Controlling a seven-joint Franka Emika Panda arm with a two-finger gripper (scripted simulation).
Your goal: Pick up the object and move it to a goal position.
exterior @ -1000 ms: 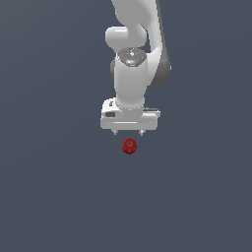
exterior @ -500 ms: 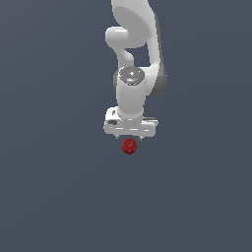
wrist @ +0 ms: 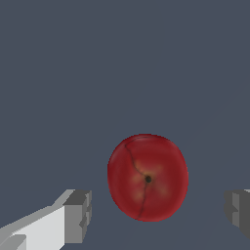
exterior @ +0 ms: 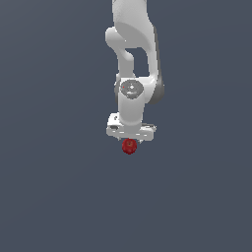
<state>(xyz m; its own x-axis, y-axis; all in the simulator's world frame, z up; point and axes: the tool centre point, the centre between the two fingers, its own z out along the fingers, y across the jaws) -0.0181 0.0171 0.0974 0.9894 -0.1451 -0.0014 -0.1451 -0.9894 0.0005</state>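
Observation:
The object is a small dark red apple-like ball (exterior: 129, 146) with a lighter spot and a dark dimple on top, lying on the flat grey floor. In the wrist view the ball (wrist: 147, 177) fills the space between the two grey fingertips (wrist: 78, 216), with a clear gap on each side. My white gripper (exterior: 130, 139) is straight over the ball in the exterior view, its hand partly covering the ball's upper edge. The gripper is open and touches nothing; its midpoint in the wrist view (wrist: 158, 214) lies on the ball.
The white arm (exterior: 133, 59) rises from the gripper toward the top of the exterior view. A plain grey floor (exterior: 59, 197) surrounds the ball on all sides.
The gripper has come down over the ball. A second ago it hung above it with a visible gap; now the hand overlaps the ball's top. The ball has not moved.

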